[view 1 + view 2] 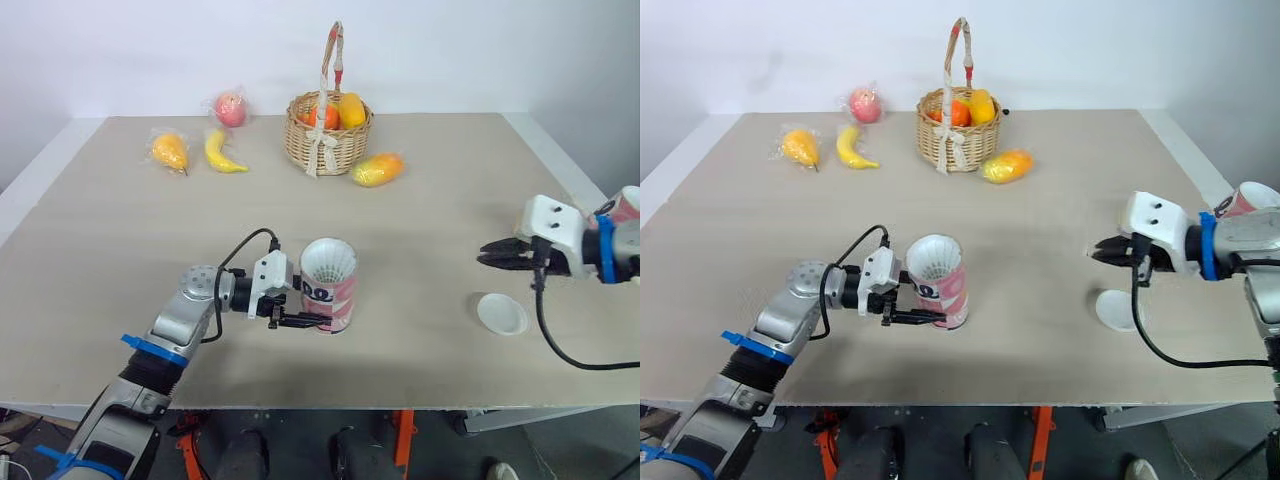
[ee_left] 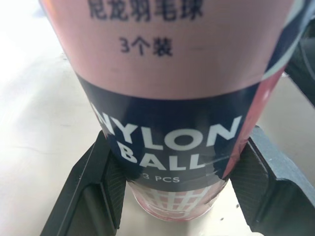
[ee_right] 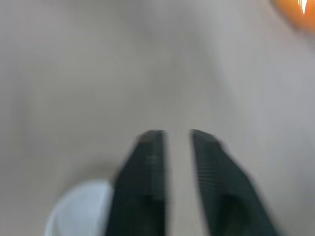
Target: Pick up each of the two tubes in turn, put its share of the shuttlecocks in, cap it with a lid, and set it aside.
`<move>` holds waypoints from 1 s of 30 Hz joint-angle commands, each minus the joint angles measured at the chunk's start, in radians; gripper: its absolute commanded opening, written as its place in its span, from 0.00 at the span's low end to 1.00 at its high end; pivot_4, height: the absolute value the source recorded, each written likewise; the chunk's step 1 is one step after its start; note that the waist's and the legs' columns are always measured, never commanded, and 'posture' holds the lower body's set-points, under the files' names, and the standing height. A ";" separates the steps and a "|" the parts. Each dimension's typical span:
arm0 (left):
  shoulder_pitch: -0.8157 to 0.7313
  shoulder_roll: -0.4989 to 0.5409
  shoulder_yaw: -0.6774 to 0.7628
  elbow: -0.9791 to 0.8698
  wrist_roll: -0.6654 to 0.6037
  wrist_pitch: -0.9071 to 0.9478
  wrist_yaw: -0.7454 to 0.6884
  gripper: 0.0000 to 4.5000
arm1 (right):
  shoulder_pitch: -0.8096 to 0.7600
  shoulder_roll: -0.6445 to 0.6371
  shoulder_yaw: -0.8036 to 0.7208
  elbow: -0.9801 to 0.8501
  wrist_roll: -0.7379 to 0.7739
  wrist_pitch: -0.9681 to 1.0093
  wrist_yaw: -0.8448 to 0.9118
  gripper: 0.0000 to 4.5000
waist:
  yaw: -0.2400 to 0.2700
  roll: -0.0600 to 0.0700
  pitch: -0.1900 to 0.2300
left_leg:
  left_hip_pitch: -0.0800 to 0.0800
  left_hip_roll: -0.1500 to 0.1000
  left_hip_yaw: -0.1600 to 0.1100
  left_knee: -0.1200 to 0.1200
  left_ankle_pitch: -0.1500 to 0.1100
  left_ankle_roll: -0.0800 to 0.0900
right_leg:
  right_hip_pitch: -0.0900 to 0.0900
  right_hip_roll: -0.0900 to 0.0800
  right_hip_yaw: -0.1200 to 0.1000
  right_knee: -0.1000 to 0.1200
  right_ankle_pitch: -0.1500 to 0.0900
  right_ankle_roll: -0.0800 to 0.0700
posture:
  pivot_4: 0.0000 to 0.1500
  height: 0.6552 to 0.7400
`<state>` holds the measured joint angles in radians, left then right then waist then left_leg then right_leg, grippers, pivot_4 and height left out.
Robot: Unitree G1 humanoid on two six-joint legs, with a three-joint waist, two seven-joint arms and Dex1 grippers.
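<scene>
tube (image 1: 329, 285) is stood upright on table (image 1: 420, 220), long axis vertical, clamped near its base by l gripper (image 1: 303, 308). white shuttlecock (image 1: 328, 258) seen in its open top. lid (image 1: 501, 313) is laid flat at tube's 3 o'clock, well apart, and near r gripper (image 1: 484, 256), approx 5 o'clock of it, so r arm judged nearer. r fingers narrowly parted, nothing held. label read: "nylon ball", "3 pcs", "3个装".

Tube (image 1: 328, 288): pink, navy band, print "NYLON BALL 3 PCS". Upright on counter (image 1: 430, 230), front-centre, top open, no cap. Lower part clamped in left gripper (image 1: 318, 312). Shuttlecock (image 1: 328, 262): white skirt seen inside tube mouth. Lid (image 1: 501, 313): white, round, flat on counter front-right, well apart from tube. 2nd tube (image 1: 629, 204): pink/white, far right edge, mostly hidden.
</scene>
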<state>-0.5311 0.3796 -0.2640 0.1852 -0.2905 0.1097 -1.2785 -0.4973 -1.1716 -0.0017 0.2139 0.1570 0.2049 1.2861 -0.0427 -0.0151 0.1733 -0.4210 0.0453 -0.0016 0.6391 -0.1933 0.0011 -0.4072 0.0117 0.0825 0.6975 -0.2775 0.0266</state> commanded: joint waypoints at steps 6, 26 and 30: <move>0.017 0.007 -0.032 0.049 0.056 -0.066 -0.011 0.59 | -0.006 -0.033 0.004 0.147 -0.060 -0.096 0.058 0.85 | -0.002 0.000 0.000 | 0.001 0.000 0.001 0.000 0.000 0.000 | 0.001 0.000 0.001 0.000 0.000 0.000 | 1.00 1.00; -0.001 0.040 -0.080 0.073 0.103 -0.111 -0.018 0.59 | -0.155 0.093 0.149 0.385 -0.179 -0.075 0.134 0.80 | -0.009 0.001 -0.001 | 0.015 0.000 0.008 -0.003 0.000 0.000 | 0.009 0.001 0.010 0.000 0.001 0.003 | 1.00 1.00; 0.000 0.039 -0.079 0.072 0.104 -0.110 -0.009 0.59 | -0.166 0.098 0.162 0.397 -0.182 -0.084 0.174 0.44 | -0.009 0.001 -0.001 | 0.015 0.000 0.010 -0.003 0.000 0.000 | 0.009 0.001 0.012 0.000 0.001 0.003 | 1.00 1.00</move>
<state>-0.5523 0.4037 -0.3168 0.2256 -0.2416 -0.0053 -1.2933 -0.6415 -1.0669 0.1651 0.6141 -0.0255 0.1322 1.4375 -0.0517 -0.0143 0.1725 -0.4059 0.0453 0.0088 0.6364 -0.1936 0.0010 -0.3981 0.0122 0.0949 0.6974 -0.2763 0.0300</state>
